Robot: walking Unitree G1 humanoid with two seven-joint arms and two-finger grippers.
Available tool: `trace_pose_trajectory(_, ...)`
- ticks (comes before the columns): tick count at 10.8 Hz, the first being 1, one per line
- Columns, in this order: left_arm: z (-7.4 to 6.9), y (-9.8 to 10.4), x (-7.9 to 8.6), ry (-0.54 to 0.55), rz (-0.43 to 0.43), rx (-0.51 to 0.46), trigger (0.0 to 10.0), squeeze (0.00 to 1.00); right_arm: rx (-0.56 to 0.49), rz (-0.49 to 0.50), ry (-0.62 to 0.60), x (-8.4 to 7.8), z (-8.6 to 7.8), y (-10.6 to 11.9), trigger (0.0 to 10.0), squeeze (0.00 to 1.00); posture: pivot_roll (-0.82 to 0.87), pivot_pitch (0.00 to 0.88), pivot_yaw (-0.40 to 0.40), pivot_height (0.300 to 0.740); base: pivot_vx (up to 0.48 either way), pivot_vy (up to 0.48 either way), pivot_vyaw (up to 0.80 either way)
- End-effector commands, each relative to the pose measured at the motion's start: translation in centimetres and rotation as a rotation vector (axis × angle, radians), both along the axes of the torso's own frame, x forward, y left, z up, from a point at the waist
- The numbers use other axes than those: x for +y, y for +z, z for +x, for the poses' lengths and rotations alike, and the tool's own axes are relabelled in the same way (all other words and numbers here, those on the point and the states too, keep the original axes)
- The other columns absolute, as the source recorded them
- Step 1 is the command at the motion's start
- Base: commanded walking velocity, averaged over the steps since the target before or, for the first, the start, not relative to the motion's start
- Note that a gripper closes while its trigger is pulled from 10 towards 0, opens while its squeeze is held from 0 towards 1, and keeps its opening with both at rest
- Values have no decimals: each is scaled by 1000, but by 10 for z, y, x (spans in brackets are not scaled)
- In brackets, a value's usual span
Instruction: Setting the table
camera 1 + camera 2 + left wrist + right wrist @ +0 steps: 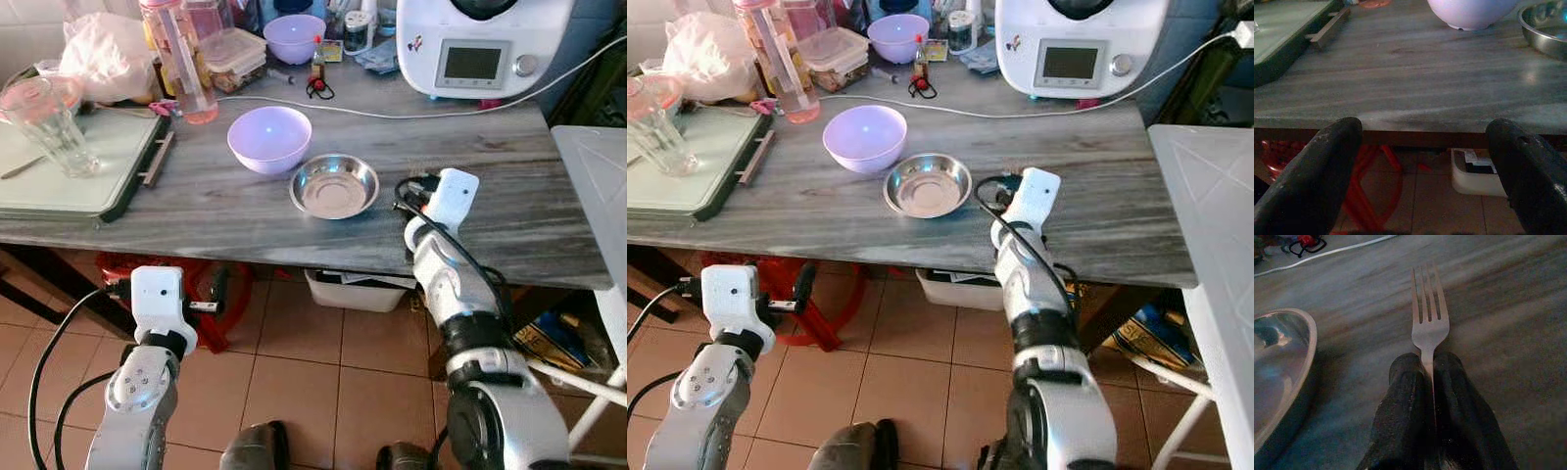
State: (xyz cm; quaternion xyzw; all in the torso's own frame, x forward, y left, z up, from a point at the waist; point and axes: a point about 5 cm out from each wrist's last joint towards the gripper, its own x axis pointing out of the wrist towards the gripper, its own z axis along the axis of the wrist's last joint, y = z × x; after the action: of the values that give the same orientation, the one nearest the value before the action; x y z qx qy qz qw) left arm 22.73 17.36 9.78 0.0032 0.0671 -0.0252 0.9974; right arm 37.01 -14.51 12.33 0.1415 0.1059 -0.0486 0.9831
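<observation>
A silver fork [1429, 318] lies low over the grey wood-grain table [509, 186], tines pointing away from me. My right gripper [1425, 363] is shut on its handle. Just left of the fork sits a round steel dish [334, 186], and a lilac bowl [269, 137] stands behind that dish. The right wrist [446, 201] hovers over the table's front part, right of the dish. My left gripper [1425, 147] is open and holds nothing. It hangs in front of the table's front edge [1415, 125], a little higher than the table top.
On the table's left is a green tray [88, 166] carrying a glass [49, 122]. A pink bottle [181, 59], a plastic bag, containers and a second lilac bowl [294, 37] crowd the back, beside a white appliance [480, 44] with its cable. Under the table are a red stool [211, 294] and a white box.
</observation>
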Motion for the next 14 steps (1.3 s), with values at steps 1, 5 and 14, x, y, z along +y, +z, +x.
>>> trace_pose_trajectory(1,-1,3,0,-10,-11,-5,10000,0,24,17,19,7,1,-4,10000,0,92,152,90,740,0,0,0)
trace_pose_trajectory(5,0,3,-2,-13,-13,-6,10000,0,28,27,35,16,4,-6,10000,102,92,150,89,740,0,0,0)
trace_pose_trajectory(14,1,1,-7,-17,-27,1,10000,0,-43,-60,27,-3,2,3,10000,1000,79,147,78,740,0,0,0)
